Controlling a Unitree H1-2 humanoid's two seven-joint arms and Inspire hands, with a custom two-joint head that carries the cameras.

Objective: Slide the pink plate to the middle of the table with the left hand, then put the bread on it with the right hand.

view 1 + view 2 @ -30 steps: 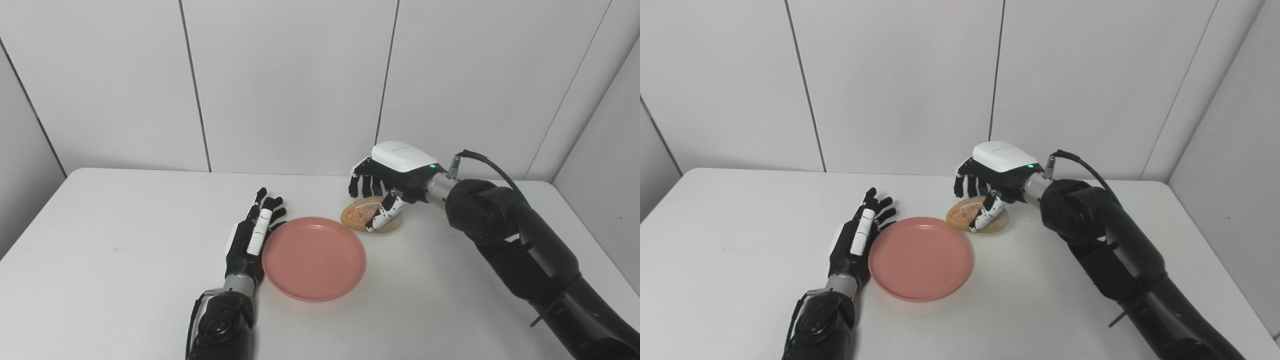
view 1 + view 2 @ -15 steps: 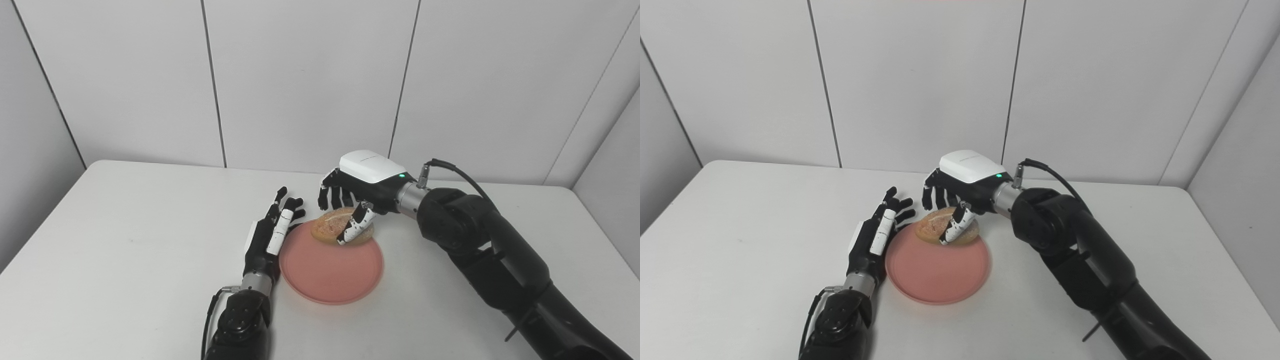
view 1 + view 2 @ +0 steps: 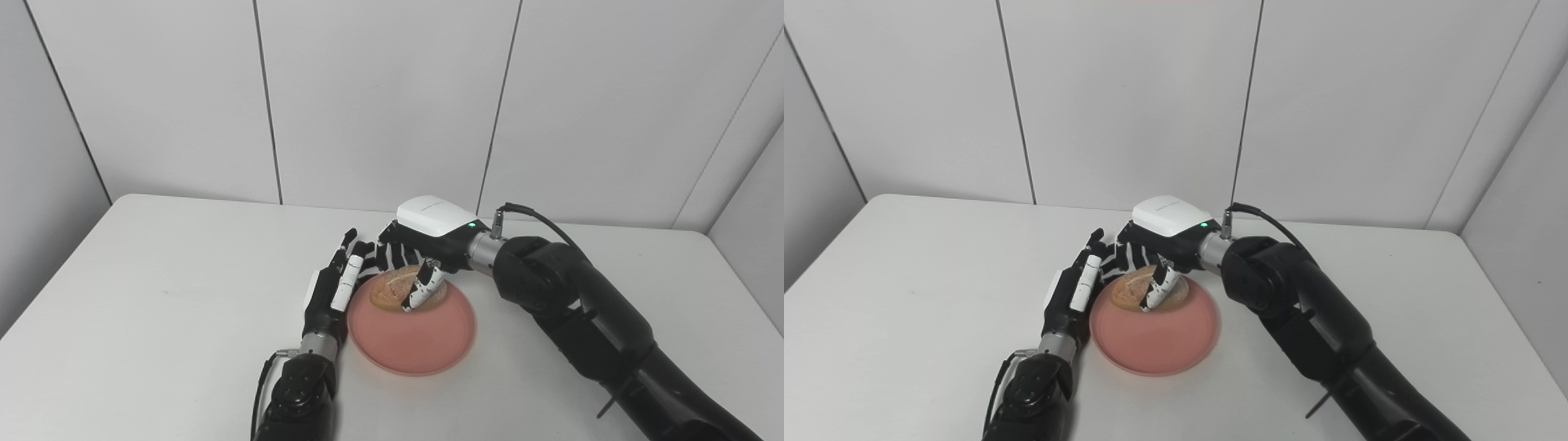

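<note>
Over the pink plate's (image 3: 416, 343) far rim, right hand (image 3: 422, 245) grips bread (image 3: 392, 289); left hand (image 3: 334, 288) flat, fingers spread.

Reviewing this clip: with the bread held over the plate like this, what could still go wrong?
1. The bread sits over the far part of the pink plate, near its rim; released here, it might roll off.
2. The right hand, shut on the bread, is close to the left hand; opening could knock them together.
</note>
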